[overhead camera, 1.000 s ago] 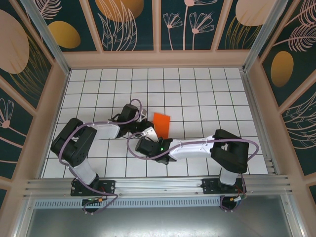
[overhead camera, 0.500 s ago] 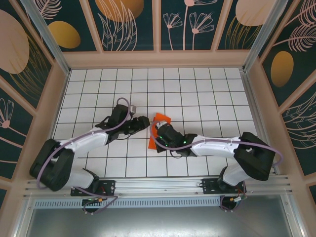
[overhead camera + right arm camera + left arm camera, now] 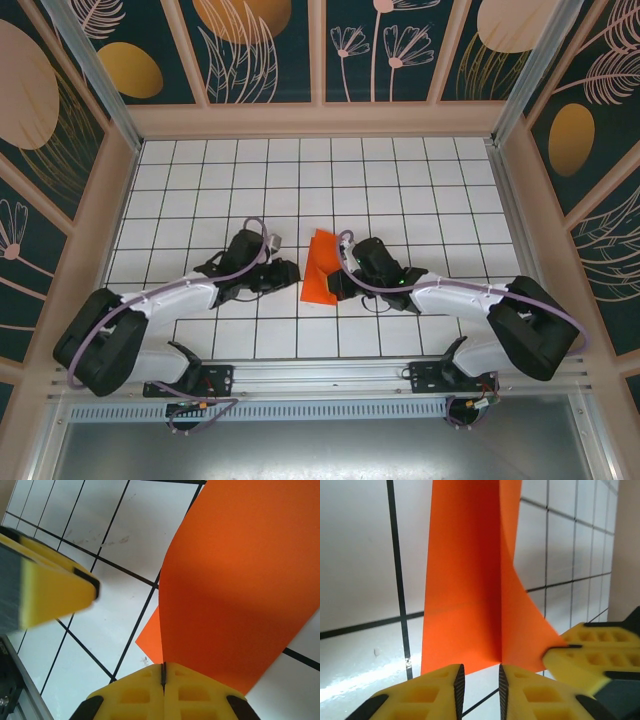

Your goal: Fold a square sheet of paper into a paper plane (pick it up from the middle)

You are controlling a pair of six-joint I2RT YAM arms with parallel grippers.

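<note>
The square sheet of paper (image 3: pixel 319 266) is bright orange and folded into a long narrow shape at the middle of the tiled table. In the left wrist view the paper (image 3: pixel 462 580) has one flap flat on the tiles and the other flap raised along a crease. My right gripper (image 3: pixel 336 279) is at its right side, shut on the raised flap's edge (image 3: pixel 163 672). My left gripper (image 3: pixel 293 272) is at the paper's left edge, jaws a little apart with nothing between them (image 3: pixel 480 680). The crease ends just beyond its tips. The right gripper's yellow fingers (image 3: pixel 590 652) pinch the flap's corner.
The white tiled table (image 3: pixel 400 180) runs out behind and to both sides of the paper. Peach frame walls (image 3: pixel 320 120) close it in at the back and sides. An aluminium rail (image 3: pixel 320 375) with both arm bases lies at the near edge.
My right gripper has swung from the paper's near left side to its right side and now holds one flap up. My left gripper is still moving beside the paper's left edge.
</note>
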